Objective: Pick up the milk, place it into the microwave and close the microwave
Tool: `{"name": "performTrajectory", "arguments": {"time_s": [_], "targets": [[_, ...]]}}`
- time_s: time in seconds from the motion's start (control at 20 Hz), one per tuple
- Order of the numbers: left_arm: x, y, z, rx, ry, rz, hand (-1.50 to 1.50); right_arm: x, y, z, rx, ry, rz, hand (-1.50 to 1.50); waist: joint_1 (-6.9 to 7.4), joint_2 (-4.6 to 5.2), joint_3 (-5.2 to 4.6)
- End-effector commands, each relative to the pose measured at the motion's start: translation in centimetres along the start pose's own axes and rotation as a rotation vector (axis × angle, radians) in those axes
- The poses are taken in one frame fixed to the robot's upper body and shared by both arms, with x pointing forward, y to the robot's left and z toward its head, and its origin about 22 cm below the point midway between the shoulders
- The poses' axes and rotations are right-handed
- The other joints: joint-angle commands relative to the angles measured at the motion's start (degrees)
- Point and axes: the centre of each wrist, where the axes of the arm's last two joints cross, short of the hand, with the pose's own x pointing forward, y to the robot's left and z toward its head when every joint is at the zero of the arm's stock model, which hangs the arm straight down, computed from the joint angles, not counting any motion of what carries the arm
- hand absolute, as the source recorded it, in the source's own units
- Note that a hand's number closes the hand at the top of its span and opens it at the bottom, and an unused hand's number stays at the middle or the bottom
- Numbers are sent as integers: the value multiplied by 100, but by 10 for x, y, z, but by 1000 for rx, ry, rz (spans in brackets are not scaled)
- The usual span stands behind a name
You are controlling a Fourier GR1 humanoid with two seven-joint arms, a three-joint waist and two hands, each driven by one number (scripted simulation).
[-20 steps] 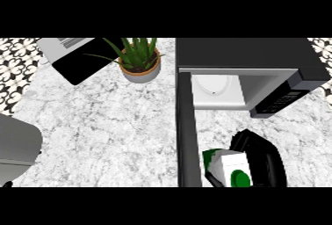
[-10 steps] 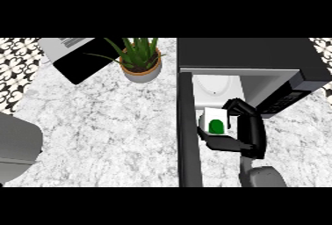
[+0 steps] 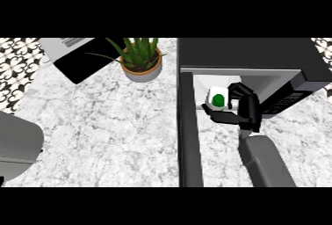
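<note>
One carton, the milk (image 3: 218, 100), clasped in the curled right hand (image 3: 241, 107) at right of centre, at the mouth of the open microwave (image 3: 250, 59). Mid-placing, apparently. Next: push deeper, set down, uncurl, withdraw, then swing the door (image 3: 189, 140) shut.

The counter (image 3: 110, 127) looks like grey-veined white marble, smooth and faintly glossy, the microwave (image 3: 250, 55) like matt black metal or plastic, the plant pot (image 3: 142, 72) like matt terracotta, and the milk (image 3: 217, 99) like smooth white carton.
</note>
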Motion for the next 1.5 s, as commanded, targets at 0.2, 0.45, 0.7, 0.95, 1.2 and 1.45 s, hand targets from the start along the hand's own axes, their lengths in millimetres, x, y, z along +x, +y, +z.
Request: {"name": "performTrajectory", "arguments": {"time_s": [0.2, 0.45, 0.7, 0.95, 1.2, 1.45], "targets": [[-23, 13, 0, -5, 9, 1, -150, -43, 5, -10, 10, -73, 76, 150, 40, 17, 1], [-26, 20, -6, -11, 22, -7, -150, -16, 7, -61, -5, -149, 146, 150, 94, 41, 2], [-9, 10, -3, -16, 13, 3, -150, -7, 23, -75, -12, -178, 268, 150, 154, 42, 4], [-19, 21, -6, -14, 12, 25, -150, -5, 10, -82, -36, -270, 537, 150, 192, 55, -2], [-17, 18, -17, -27, 5, -3, -150, -2, 15, -87, -86, -284, 656, 150, 255, 105, 7], [-29, 32, -19, -37, -4, 17, -150, -11, 16, -80, -187, -256, 653, 150, 290, 140, 10]]}}
